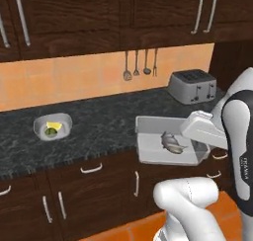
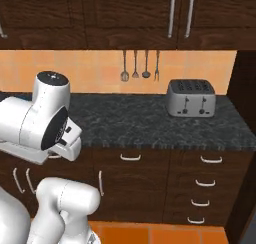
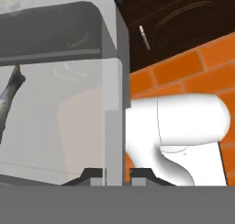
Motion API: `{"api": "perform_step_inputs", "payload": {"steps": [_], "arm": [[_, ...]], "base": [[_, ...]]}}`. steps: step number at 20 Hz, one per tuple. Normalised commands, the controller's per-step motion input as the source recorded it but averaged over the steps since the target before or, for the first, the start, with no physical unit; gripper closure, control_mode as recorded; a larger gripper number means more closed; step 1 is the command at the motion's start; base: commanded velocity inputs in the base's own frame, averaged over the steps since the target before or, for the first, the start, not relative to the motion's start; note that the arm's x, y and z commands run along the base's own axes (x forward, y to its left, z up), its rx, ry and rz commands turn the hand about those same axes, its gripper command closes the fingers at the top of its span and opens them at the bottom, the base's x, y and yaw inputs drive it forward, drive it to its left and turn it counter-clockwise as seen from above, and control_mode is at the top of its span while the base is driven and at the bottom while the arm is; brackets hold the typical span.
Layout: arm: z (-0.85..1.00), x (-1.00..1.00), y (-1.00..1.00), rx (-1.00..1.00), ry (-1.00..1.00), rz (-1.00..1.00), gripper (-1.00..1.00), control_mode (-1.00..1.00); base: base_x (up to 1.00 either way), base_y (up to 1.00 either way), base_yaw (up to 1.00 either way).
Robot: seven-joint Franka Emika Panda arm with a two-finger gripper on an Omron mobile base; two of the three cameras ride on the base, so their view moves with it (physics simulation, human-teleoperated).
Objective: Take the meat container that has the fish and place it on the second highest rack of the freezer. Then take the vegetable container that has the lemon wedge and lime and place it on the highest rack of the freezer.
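The meat container [image 1: 148,148] is a pale grey tray with a grey fish [image 1: 173,143] in it. It hangs in the air in front of the counter's edge, above the lower cabinets. My gripper [image 1: 205,147] is shut on its right wall. In the hand view the fingertips [image 3: 94,175] straddle that wall [image 3: 114,108], with the gripper [image 3: 117,176] closed on it and the fish's tail [image 3: 11,87] at the left. The vegetable container [image 1: 53,126], with a lemon wedge and a lime, rests on the counter at the left. The freezer is out of view.
A silver toaster [image 1: 192,86] [image 2: 191,98] stands at the back right of the dark stone counter [image 1: 99,121]. Utensils [image 1: 141,64] hang on the tiled wall. Dark cabinets and drawers [image 2: 205,183] lie below, over an orange brick floor [image 3: 183,67].
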Motion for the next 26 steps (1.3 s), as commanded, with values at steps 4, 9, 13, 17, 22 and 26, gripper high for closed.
{"api": "perform_step_inputs", "payload": {"steps": [4,9,13,17,22,26], "arm": [[0.00,0.00,0.00,0.00,0.00,0.00,1.00,1.00],[0.00,0.00,0.00,0.00,0.00,0.00,1.00,1.00],[0.00,0.00,0.00,0.00,0.00,0.00,1.00,1.00],[0.00,0.00,0.00,0.00,0.00,0.00,1.00,1.00],[0.00,0.00,0.00,0.00,0.00,0.00,1.00,1.00],[0.00,0.00,0.00,0.00,0.00,0.00,1.00,1.00]], "base": [[-0.05,-0.49,-0.74],[0.00,-0.68,-0.75],[0.00,-0.91,-0.65],[0.00,-1.00,-0.60],[0.03,-1.00,-0.55],[0.04,-1.00,-0.46]]}}
